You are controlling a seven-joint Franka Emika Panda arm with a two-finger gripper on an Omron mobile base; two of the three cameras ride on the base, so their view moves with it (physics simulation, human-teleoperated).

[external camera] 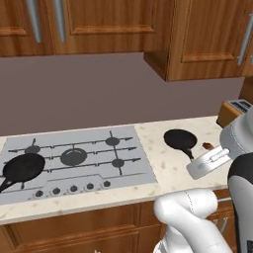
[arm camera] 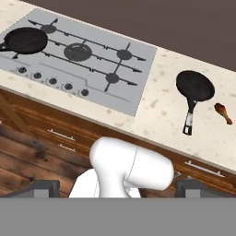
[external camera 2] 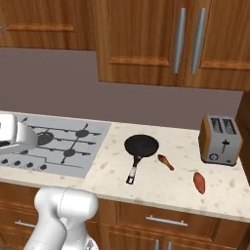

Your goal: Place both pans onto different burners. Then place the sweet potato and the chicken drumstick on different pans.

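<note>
One black pan (external camera: 23, 168) (arm camera: 25, 40) rests on the front left burner of the grey cooktop (external camera: 136, 170). The other pan (external camera: 180, 139) (external camera 2: 141, 145) (arm camera: 195, 85) lies on the counter right of the cooktop, its handle toward the front edge. Just right of that pan lies the chicken drumstick (external camera: 208, 146) (external camera 2: 165, 161) (arm camera: 223, 112). The sweet potato (external camera 2: 199, 182) lies farther right near the counter's front. The large middle burner (external camera: 73, 156) (arm camera: 77, 52) is bare. My gripper (arm camera: 117, 188) hangs open and empty, high above and in front of the counter, far from both pans.
A steel toaster (external camera 2: 220, 139) (external camera: 234, 111) stands at the right end of the counter. Wooden wall cabinets (external camera 2: 146, 39) hang above. Knobs (arm camera: 53, 81) line the cooktop's front. Drawers and wood floor lie below the counter edge.
</note>
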